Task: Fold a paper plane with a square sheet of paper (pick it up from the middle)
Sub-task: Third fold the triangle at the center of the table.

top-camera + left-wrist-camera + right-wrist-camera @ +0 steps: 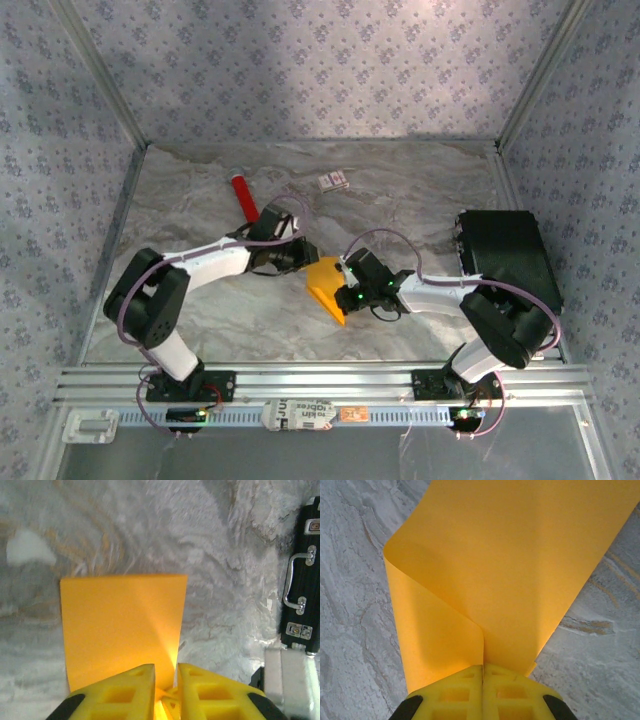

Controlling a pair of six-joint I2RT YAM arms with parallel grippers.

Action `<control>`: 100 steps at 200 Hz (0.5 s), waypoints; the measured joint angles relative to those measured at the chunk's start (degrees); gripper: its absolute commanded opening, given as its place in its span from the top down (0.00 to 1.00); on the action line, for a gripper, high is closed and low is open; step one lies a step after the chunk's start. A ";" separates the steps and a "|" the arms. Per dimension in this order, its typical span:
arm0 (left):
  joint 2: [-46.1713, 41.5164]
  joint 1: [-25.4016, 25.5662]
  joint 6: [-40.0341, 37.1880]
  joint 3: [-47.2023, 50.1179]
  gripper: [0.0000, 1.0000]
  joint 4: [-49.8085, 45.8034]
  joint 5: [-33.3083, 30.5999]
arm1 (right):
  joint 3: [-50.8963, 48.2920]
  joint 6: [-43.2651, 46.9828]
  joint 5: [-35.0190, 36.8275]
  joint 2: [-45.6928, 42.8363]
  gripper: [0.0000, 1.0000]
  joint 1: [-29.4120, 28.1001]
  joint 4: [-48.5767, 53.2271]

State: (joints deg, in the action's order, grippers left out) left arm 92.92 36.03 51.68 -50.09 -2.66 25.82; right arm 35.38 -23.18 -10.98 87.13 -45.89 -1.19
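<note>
Print on the small white card (334,181) was too small to read. The right gripper (483,669) was clenched on the square sheet of paper (520,555), which curled between both arms near the middle of the table (420,190). The left gripper (166,670) stood a slit apart at the sheet's edge; I could not tell whether it pinched. The black case (505,255) lay closed at the right

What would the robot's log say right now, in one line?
phase: folding | paper: curled over | right end effector: shut on paper | left end effector: at paper edge, grip unclear
</note>
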 measured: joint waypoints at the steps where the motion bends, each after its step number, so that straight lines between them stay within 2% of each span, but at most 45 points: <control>1: -0.09 0.04 0.24 0.17 0.91 0.11 0.02 | 0.00 0.00 0.00 0.00 0.96 0.00 -0.02; 44: -3.30 3.50 7.08 9.86 1.00 9.22 2.01 | 0.00 -0.22 -0.13 0.09 0.96 0.04 -0.28; 100: -3.21 7.30 15.47 16.92 1.00 22.71 2.45 | 0.00 -0.39 -0.13 0.11 0.96 0.15 -0.31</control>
State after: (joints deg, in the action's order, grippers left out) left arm 89.71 43.33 67.16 -33.17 20.05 28.27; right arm 35.38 -23.57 -11.11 87.24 -45.74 -1.50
